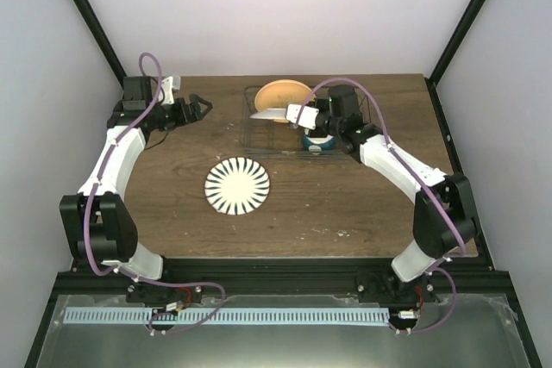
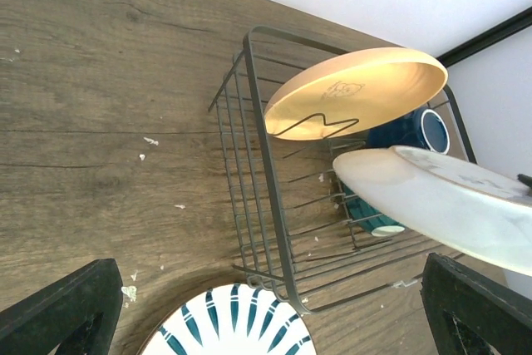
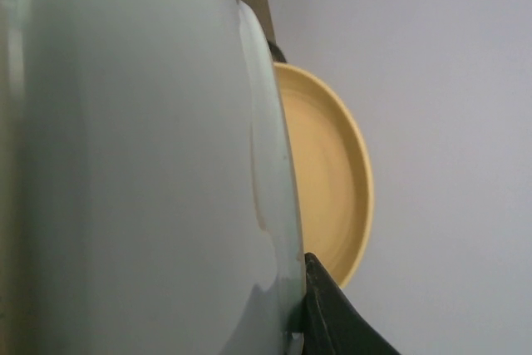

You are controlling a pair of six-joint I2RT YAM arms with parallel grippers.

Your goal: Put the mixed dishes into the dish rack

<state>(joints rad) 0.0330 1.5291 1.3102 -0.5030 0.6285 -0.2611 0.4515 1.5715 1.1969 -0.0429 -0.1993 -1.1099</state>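
The grey wire dish rack (image 1: 259,131) stands at the back centre of the table, also in the left wrist view (image 2: 266,164). An orange-yellow plate (image 1: 282,92) leans upright in its far end (image 2: 357,93) (image 3: 332,180). A dark blue mug (image 2: 411,130) sits in the rack beside it. My right gripper (image 1: 291,115) is shut on the rim of a shallow cream-white bowl (image 1: 267,114) (image 2: 440,201) (image 3: 133,155), tilted on edge above the rack beside the orange plate. A white plate with teal radial stripes (image 1: 237,185) (image 2: 233,326) lies flat in front of the rack. My left gripper (image 1: 202,109) (image 2: 266,322) is open and empty, left of the rack.
A teal cup-like thing (image 1: 317,140) (image 2: 370,215) lies in the rack, partly hidden under the bowl. White walls and black frame posts (image 1: 90,15) close in the back corners. Small crumbs (image 2: 150,140) dot the wood.
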